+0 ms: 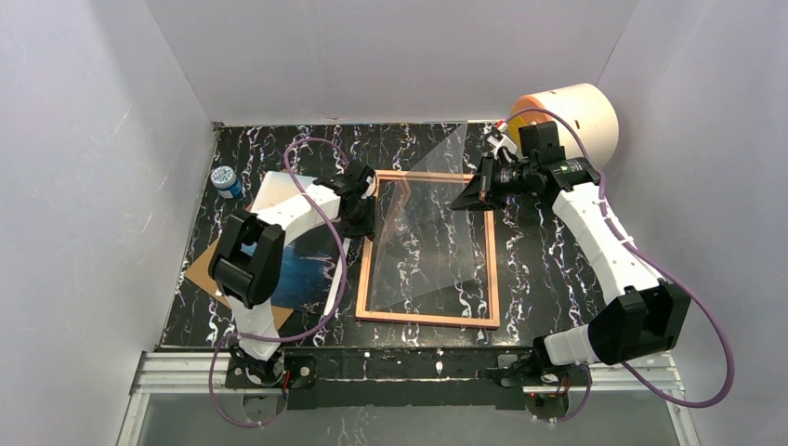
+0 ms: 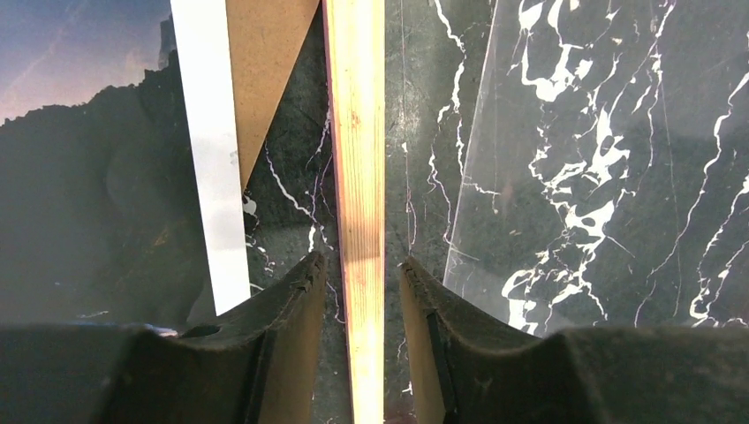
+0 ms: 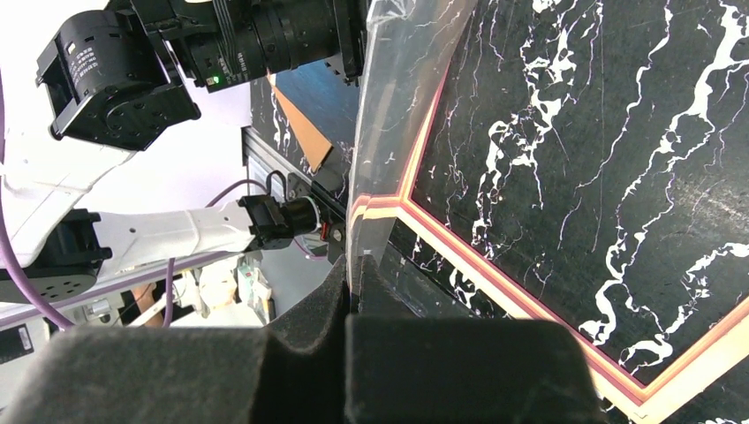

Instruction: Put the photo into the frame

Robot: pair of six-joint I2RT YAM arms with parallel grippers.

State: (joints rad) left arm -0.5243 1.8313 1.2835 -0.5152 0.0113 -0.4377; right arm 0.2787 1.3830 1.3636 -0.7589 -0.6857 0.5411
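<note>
The frame point(image 1: 427, 319) lies flat in the middle of the table, wood-brown side up. My left gripper point(image 1: 358, 200) is open at its left rail. In the left wrist view the gripper point(image 2: 360, 265) straddles that rail point(image 2: 362, 159) with a gap on each side. The photo point(image 1: 302, 269) lies face up left of the frame, partly under my left arm, and shows dark cliffs and sky point(image 2: 79, 159). My right gripper point(image 1: 472, 192) is shut on the edge of a clear sheet point(image 1: 432, 242) and holds it tilted up over the frame. In the right wrist view the fingers point(image 3: 356, 283) pinch the sheet point(image 3: 389, 132).
A brown backing board point(image 1: 200, 274) lies under the photo at the left, also seen in the left wrist view point(image 2: 265, 62). A small blue-capped jar point(image 1: 226, 181) stands at the back left. A cream and orange roll point(image 1: 567, 116) sits at the back right. White walls enclose the table.
</note>
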